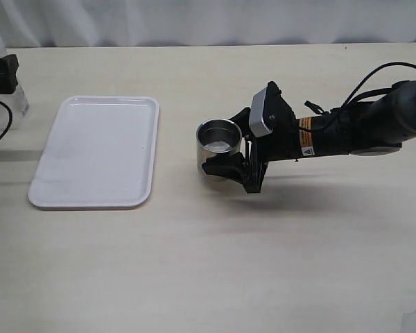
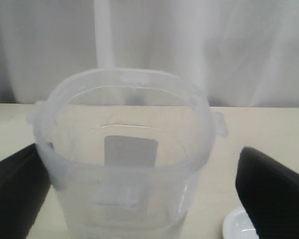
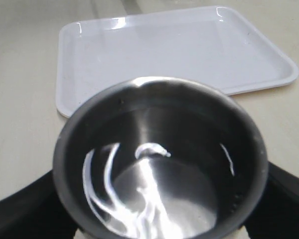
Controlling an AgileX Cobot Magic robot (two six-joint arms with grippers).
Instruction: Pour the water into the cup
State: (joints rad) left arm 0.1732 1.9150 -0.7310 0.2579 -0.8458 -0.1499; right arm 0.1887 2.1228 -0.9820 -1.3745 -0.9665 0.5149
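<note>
A flat white plastic tray (image 1: 97,152) with rounded corners and a raised rim lies on the pale, matte counter (image 1: 263,263). It lies between the two arms, so it sits squarely in the line from one vessel to the other. A white curtain (image 2: 149,40) hangs behind the counter.

To the tray's right is the short cylindrical brushed stainless-steel cup (image 1: 218,144), near the middle of the counter. The right gripper (image 1: 223,142) is clamped on it, one black finger pressed to each side of its wall. Behind the gripper are a silver camera housing (image 1: 262,111) and the black arm (image 1: 347,128), trailed by looping black cables (image 1: 374,76). The cup's rim is shiny and its inside dark grey. Bright curling reflections on its bottom read as a little clear water (image 3: 154,214) (hard to tell from the polished metal).

At the far left edge stands a tall translucent plastic container (image 2: 127,179), squarish with rounded corners and a thick lipped rim, with a pale label showing through its wall. The left gripper (image 2: 138,149) straddles it with its jaws wide apart. A strip of counter shows between one black finger (image 2: 274,199) and the container's wall.
</note>
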